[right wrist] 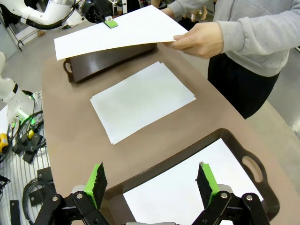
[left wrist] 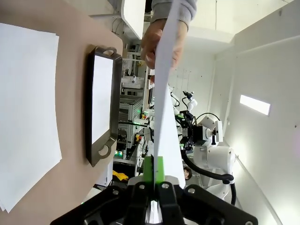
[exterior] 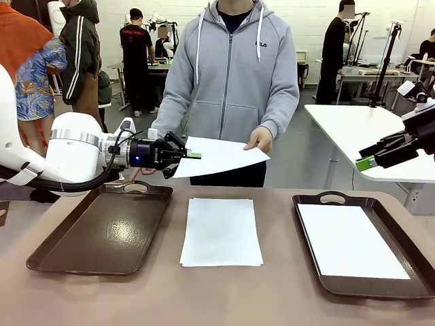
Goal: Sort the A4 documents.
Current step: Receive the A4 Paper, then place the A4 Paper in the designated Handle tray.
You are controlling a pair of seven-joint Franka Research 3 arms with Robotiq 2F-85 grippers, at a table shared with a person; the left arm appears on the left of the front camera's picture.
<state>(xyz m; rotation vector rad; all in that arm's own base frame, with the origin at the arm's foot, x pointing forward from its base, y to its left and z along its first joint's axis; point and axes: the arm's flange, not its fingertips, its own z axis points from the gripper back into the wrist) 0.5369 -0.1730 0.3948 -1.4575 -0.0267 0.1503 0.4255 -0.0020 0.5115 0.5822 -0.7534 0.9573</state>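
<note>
A person holds out a white A4 sheet (exterior: 221, 155) above the table's far edge, one hand (exterior: 259, 140) on its right side. My left gripper (exterior: 192, 155) is shut on that sheet's left edge; the left wrist view shows the green pads (left wrist: 153, 169) pinching the sheet (left wrist: 165, 108) edge-on. A stack of A4 documents (exterior: 221, 231) lies on the table's middle. One more sheet (exterior: 350, 240) lies inside the right tray (exterior: 319, 199). My right gripper (exterior: 367, 163) hovers open above the right tray, with its green fingers (right wrist: 97, 180) wide apart over the tray's sheet (right wrist: 187, 190).
A dark brown tray (exterior: 105, 234) sits at the left with nothing in it, just below my left gripper. The person stands at the table's far side. A white table (exterior: 367, 129) and other people are farther back.
</note>
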